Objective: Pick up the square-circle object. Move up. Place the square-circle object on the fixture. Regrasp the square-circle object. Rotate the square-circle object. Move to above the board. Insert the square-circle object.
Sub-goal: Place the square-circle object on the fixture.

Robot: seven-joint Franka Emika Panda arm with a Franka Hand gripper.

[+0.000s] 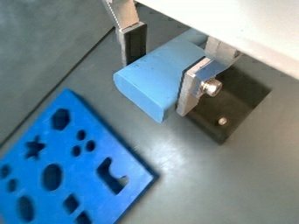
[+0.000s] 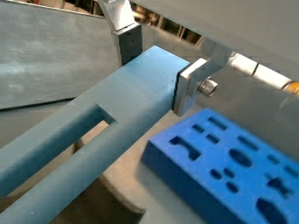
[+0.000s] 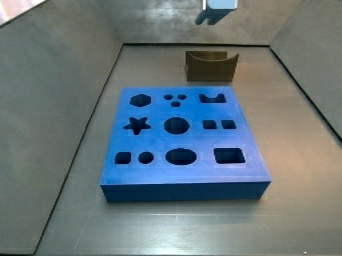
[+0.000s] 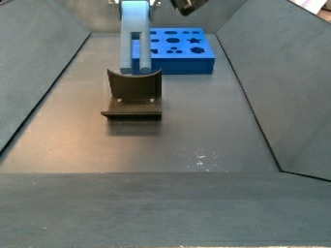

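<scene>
- In both wrist views you saw the gripper with its two silver fingers clamped on the square-circle object, one plate flat against each side of the light blue bar.
- In a wrist view the square-circle object ran long and slanted away from the fingers, with a slot cut through its side some way along from them.
- Past the fingertips in that same wrist view lay the board, bright blue, its cut-out holes facing up, apart from the bar.
- In a wrist view the board lay flat on the grey floor, well clear of the fingers, and a dark plate of the fixture showed just behind the right-hand finger.
- In a side view the square-circle object stood upright with its lower end above the notch of the fixture; the gripper there was mostly cut off by the frame edge.
- In a side view the fixture sat beyond the board, apart from it, with the gripper above the fixture at the frame edge.
</scene>
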